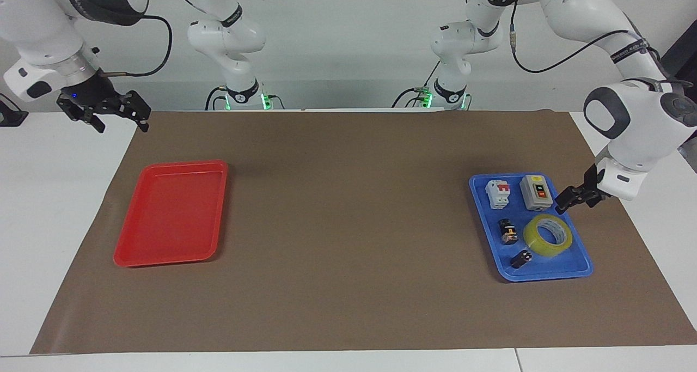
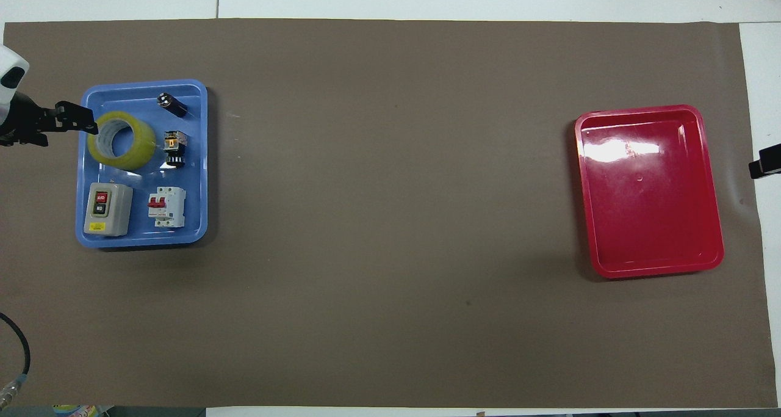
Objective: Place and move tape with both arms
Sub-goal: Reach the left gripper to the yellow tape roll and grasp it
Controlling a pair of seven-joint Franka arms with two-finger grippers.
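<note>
The yellow tape roll (image 1: 532, 238) lies flat in the blue tray (image 1: 566, 267) at the left arm's end of the table; it also shows in the overhead view (image 2: 144, 152). My left gripper (image 1: 573, 200) is open and empty. It hangs low over the tray's outer edge, above the tape's outer side, close to the tape's rim without touching it. In the overhead view the left gripper (image 2: 76, 119) overlaps the tape's outer edge. My right gripper (image 1: 120, 121) is open and empty, waiting raised over the mat's corner near the red tray (image 1: 169, 214).
The blue tray (image 2: 196, 130) also holds the switch box (image 2: 108, 208), a white and red breaker (image 2: 166, 206) and two small dark parts (image 1: 508, 231). The red tray (image 2: 647, 191) holds nothing. A brown mat (image 1: 348, 225) covers the table.
</note>
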